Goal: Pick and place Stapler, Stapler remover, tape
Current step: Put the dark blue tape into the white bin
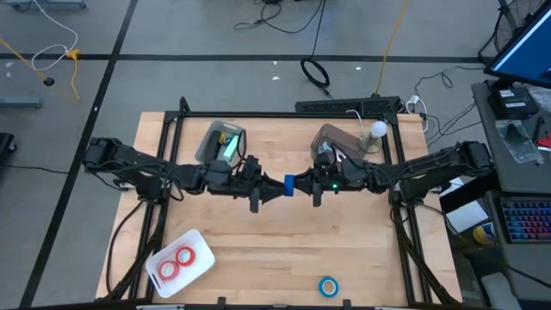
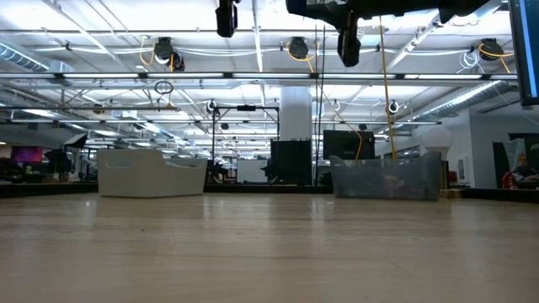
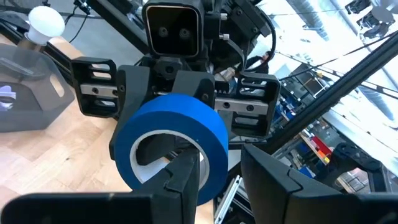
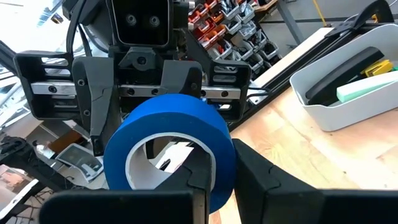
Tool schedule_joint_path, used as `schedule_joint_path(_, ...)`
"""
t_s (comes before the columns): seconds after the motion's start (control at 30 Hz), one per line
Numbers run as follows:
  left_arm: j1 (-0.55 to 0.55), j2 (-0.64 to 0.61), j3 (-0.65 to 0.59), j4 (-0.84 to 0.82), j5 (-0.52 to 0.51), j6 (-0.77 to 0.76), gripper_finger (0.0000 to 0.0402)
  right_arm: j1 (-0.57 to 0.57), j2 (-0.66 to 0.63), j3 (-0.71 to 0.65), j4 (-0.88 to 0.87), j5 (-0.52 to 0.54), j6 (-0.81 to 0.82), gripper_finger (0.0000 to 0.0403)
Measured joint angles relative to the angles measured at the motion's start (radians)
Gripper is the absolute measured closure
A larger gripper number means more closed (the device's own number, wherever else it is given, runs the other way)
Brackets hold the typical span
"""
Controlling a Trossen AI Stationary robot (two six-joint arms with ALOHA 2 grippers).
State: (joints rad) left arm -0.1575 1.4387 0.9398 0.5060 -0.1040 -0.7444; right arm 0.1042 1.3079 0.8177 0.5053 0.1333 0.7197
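Near edge of the desk [image 1: 284,245]: one blue roll [image 1: 328,286] and a white tray [image 1: 200,251] holding two red rolls [image 1: 176,261]. Mid-desk, raised: a blue tape roll [image 1: 289,182] grasped by the right end effector [image 1: 303,183], the left end effector's fingers astride its wall but not yet closed. Risk: unsynchronised release or pulling apart would drop or crush it. The hole's axis runs left–right.

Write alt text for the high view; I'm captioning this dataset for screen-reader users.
Two dark robot arms meet above the middle of a wooden table, the right gripper gripping one blue tape roll and the left gripper not yet closed on it. Two bins sit at the far edge, a white tray with two red rolls and another blue roll near the front.
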Motion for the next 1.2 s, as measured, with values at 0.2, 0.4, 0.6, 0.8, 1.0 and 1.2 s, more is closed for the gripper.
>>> schedule_joint_path(0.2,0.007,0.0,0.0,-0.001,0.0,-0.009,0.0291,-0.016,0.0,0.0,0.0,0.001,0.001,0.0372)
schedule_joint_path(0.4,0.016,0.028,0.0,0.038,0.031,-0.013,0.0353,-0.026,-0.001,-0.001,-0.001,-0.005,0.001,0.0372)
schedule_joint_path(0.6,0.042,0.047,-0.001,0.064,0.107,-0.015,0.0368,-0.025,-0.003,-0.002,-0.01,-0.008,-0.033,0.0368)
schedule_joint_path(0.8,0.052,-0.028,0.0,-0.162,0.186,0.013,0.0368,-0.031,-0.04,-0.001,-0.134,-0.159,-0.101,0.0314)
schedule_joint_path(1.0,0.046,-0.176,0.0,-0.588,0.14,-0.011,0.0368,-0.042,-0.086,0.0,-0.343,-0.3,-0.086,0.0256)
schedule_joint_path(1.2,0.014,-0.307,0.001,-0.935,0.103,-0.131,0.0368,-0.045,-0.127,0.0,-0.407,-0.428,-0.13,0.0234)
